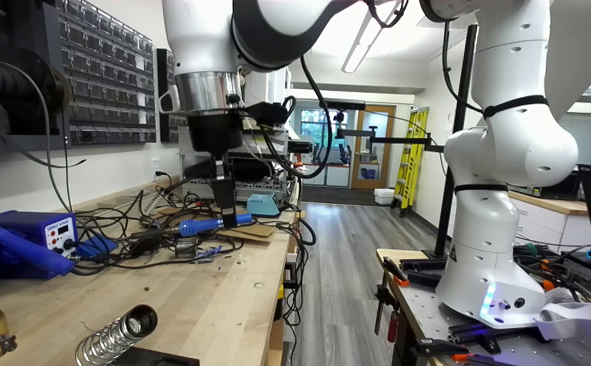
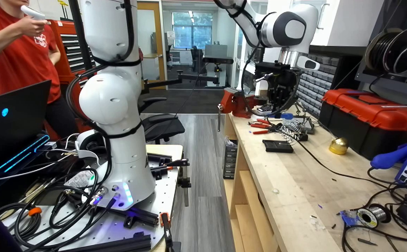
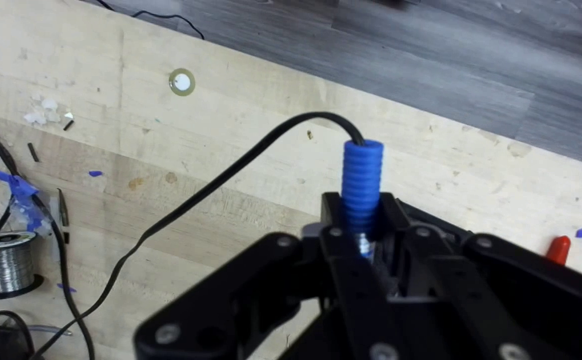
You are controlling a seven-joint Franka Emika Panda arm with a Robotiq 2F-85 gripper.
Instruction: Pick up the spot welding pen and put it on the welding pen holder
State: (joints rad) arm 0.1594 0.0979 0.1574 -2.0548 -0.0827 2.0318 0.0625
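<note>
Where the claw [image 3: 360,207] is clamped on it, the pen [image 3: 362,167] is hidden, but in the wrist view a bright blue end sticks out, ringed with ridges, and from it a black cable [image 3: 202,194] arches over and trails to the lower left. In an exterior view the pen hangs nearly level, blue on both sides of the fingers [image 1: 229,219]. It is held in the air over the worktop [image 2: 294,175], apart from the holder [image 2: 278,146], a tilted wire coil on a black base.

The worktop is pale, banded wood, stained in places and strewn with scraps; a small disc [image 3: 182,82] lies near its edge, and a reel [image 3: 9,267] of silvery wire farther in. Along it sit red-handled pliers [image 2: 260,132], a gold dome [image 2: 338,146], a toolbox [image 2: 374,119] with a red lid and, towards one end, a red vise [image 2: 237,105]. Towards the opposite end a tangle [image 1: 143,245] of leads lies between a blue station [image 1: 61,234] and a teal block [image 1: 263,205], with rows of drawers [image 1: 107,76] on the wall above.

Across a strip of grey plank floor [image 1: 336,264], the white arm [image 1: 508,152] rises from a perforated metal plate [image 1: 424,305]. A person [image 2: 18,66] in a red shirt holds up a white device [image 2: 32,13] near a laptop [image 2: 18,112]. Farther back, a yellow ladder [image 1: 412,155] stands beside a wooden door [image 1: 390,127].
</note>
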